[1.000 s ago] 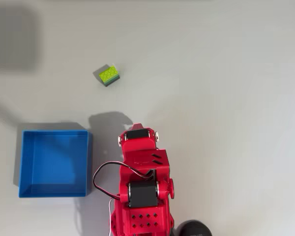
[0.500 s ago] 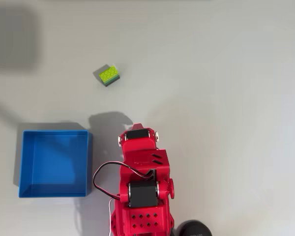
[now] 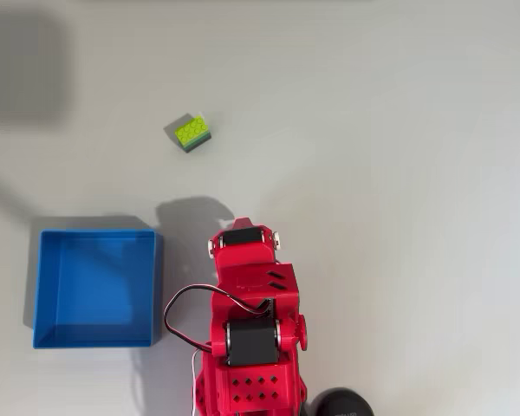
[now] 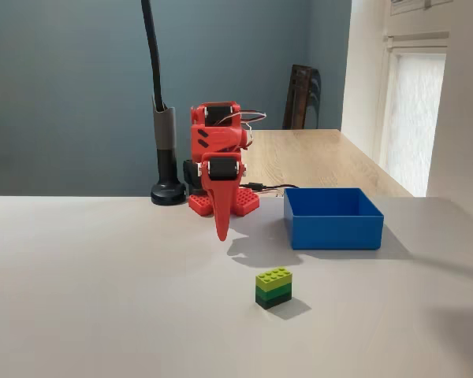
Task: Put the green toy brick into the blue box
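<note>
The red arm (image 4: pixel 218 153) sits folded, and its gripper (image 4: pixel 221 228) points down to the white table (image 4: pixel 102 299) with the two fingers pressed together to one tip, holding nothing. The blue box (image 3: pixel 95 288) stands just beside the arm; in the overhead view it is at the left of the arm. The green toy brick (image 3: pixel 192 133) lies alone on the table, well apart from the blue box (image 4: pixel 333 218), in front of the gripper, touching nothing. In the fixed view the green toy brick (image 4: pixel 273 287) sits upright, studs on top.
</note>
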Motion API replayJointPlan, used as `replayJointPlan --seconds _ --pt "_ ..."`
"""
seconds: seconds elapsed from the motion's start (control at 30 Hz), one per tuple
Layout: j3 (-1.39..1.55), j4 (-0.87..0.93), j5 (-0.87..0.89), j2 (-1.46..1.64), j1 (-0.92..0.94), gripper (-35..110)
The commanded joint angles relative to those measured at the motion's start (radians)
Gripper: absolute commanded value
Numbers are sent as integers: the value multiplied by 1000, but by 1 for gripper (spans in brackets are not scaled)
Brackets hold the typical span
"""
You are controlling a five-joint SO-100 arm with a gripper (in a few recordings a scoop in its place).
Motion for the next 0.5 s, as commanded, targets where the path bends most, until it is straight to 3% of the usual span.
replayJointPlan --seconds 0.0,0.3,0.47 --pt "3 -26 -8 12 -6 0" --pt "-110 -38 -37 -6 -17 0" --pt "-219 -37 -130 -175 -20 0"
